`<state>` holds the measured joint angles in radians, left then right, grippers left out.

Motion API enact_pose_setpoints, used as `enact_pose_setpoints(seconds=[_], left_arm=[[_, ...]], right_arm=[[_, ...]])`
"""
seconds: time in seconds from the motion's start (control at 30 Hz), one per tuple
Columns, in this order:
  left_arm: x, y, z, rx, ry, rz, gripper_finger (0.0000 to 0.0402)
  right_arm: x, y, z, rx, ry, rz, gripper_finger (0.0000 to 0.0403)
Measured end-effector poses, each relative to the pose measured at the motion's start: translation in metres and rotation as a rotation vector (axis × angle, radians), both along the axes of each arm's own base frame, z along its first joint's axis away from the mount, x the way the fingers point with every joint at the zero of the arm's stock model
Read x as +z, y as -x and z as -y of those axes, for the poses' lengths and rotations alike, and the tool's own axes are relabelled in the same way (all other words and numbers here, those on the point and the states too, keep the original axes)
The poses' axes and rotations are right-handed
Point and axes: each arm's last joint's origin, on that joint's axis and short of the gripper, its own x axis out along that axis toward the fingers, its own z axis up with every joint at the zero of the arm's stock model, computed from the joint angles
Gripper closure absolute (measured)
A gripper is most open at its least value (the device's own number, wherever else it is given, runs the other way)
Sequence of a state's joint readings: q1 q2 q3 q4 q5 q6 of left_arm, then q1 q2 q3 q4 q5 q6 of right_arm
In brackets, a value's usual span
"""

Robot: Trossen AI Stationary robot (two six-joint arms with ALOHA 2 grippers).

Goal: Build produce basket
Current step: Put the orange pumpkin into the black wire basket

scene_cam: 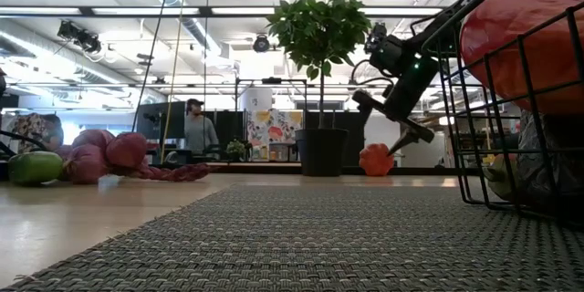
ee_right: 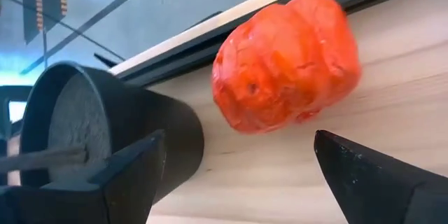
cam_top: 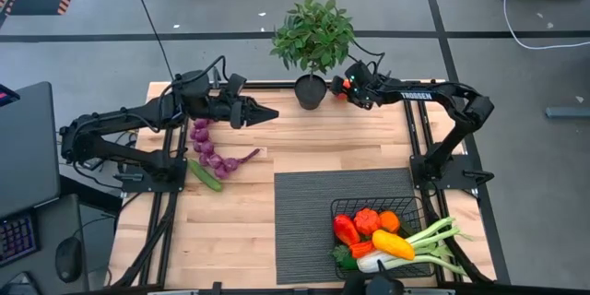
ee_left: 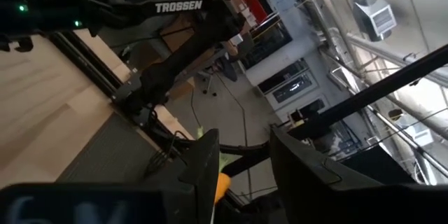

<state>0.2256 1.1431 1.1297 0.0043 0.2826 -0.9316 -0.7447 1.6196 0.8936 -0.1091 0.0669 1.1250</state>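
A black wire basket (cam_top: 417, 210) stands at the table's near right on a dark ribbed mat and holds peppers, a leek and other produce (cam_top: 392, 242). An orange-red pepper (ee_right: 287, 63) lies on its side on the wood by the table's far edge, next to a black plant pot (ee_right: 105, 126). My right gripper (ee_right: 238, 140) slants down over the pepper, open, one finger on either side of it and clear of it. A string of purple onions (cam_top: 210, 152) and a green cucumber (cam_top: 206, 175) lie on the wood at the left. Above them my left gripper (cam_top: 269, 112) hovers level, mostly closed, with nothing between its fingers.
The potted plant (cam_top: 313, 37) stands at the far middle edge, close beside my right gripper and the pepper (scene_cam: 376, 160). The ribbed mat (cam_top: 304, 226) covers the near middle of the table. Bare wood lies between the purple produce and the mat.
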Motion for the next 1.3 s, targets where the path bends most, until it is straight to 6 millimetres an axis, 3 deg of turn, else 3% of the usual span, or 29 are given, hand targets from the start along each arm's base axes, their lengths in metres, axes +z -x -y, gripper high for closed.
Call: enact_pose_setpoints(seconds=[0.33, 0.9, 1.3], left_arm=[[0.0, 0.0, -0.001, 0.005, -0.054, 0.0, 0.0269], [-0.003, 0.003, -0.014, 0.049, -0.137, -0.022, 0.0269], [-0.003, 0.007, -0.022, -0.033, -0.132, -0.016, 0.0269]], right_arm=[[-0.002, 0.01, 0.007, -0.166, -0.001, -0.024, 0.0035], [-0.002, 0.011, 0.007, -0.272, -0.05, 0.037, 0.0043], [-0.003, 0.003, -0.005, -0.335, -0.062, 0.031, 0.0055]])
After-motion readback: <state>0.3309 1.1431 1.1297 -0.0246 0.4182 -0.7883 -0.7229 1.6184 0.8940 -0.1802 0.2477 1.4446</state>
